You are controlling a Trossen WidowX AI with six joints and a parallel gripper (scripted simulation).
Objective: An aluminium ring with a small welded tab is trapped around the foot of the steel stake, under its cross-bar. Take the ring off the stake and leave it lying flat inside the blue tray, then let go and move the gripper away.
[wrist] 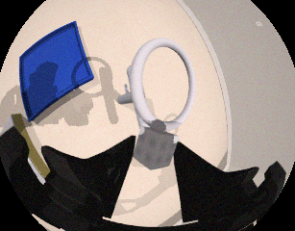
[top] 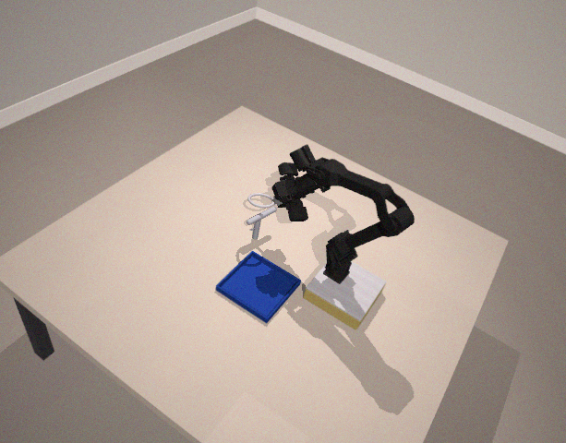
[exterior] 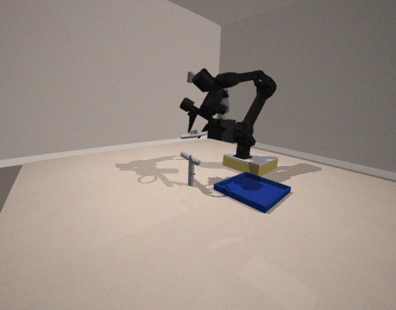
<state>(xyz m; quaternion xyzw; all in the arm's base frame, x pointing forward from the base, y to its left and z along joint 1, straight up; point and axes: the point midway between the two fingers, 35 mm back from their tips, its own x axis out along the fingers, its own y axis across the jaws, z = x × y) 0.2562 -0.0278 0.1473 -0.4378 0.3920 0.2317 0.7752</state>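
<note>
Gripper (top: 279, 204) (exterior: 197, 133) (wrist: 155, 142): jaws partly open, clamped on the ring's tab (wrist: 156, 153). The ring (top: 248, 202) (exterior: 188, 135) (wrist: 191, 82) extends above the fingertips in the wrist frame's upper centre, clear of the table.

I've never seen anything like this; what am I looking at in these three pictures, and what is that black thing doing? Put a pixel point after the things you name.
The black machine is a single robot arm, standing on a yellow-sided block (top: 328, 307) (exterior: 238, 164). At its end is a gripper (top: 279, 202) (exterior: 196, 134) (wrist: 155, 142), two fingers that pinch things.

The first picture looks down from above, the second looks across the table from one side, and the third comes from a camera near the fingers.

On the table stand a T-shaped metal post (top: 257, 230) (exterior: 190, 173) (wrist: 124, 99) and a blue tray (top: 245, 291) (exterior: 254, 195) (wrist: 65, 72). The fingers hold a metal ring (top: 249, 200) (exterior: 188, 135) (wrist: 191, 82) by its small tab (wrist: 156, 149), up in the air, clear of the post.
</note>
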